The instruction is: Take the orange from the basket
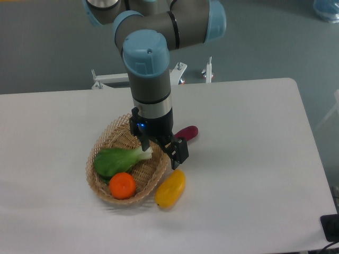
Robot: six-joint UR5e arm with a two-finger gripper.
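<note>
Behind claw [161,147], basket [108,138] rim hidden; orange [123,185] unobstructed.

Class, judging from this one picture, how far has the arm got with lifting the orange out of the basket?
Done: nothing yet; the orange lies in the basket beside the leafy green vegetable. In hand: the gripper is over the basket's right rim, open and empty, apart from the orange. Left: move over the orange, close on it, lift it out.
</note>
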